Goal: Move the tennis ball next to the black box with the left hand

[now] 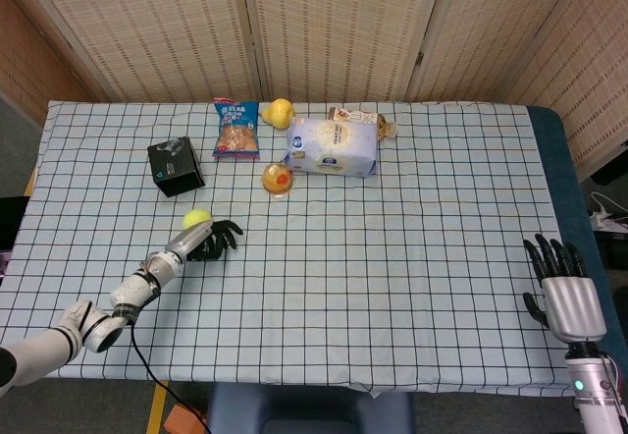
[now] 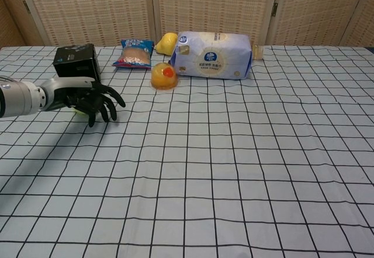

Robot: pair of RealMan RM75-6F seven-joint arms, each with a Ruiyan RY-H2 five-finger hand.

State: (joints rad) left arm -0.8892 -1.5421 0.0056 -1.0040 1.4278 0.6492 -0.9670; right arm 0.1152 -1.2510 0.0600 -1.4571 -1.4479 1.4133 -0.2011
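your left hand lies beside the tennis ball, fingers curling in, prob. to grasp it. ball sits on the cloth near the black box, not touching. right hand idle, fingers apart.

Checked cloth covers the table, soft and matt, lightly wrinkled. On it, the tennis ball looks fuzzy, felt-like. Behind the ball, the black box has a faint sheen. The tissue pack and snack bag gleam in glossy plastic film. Woven, rough-textured screens stand behind the cloth.
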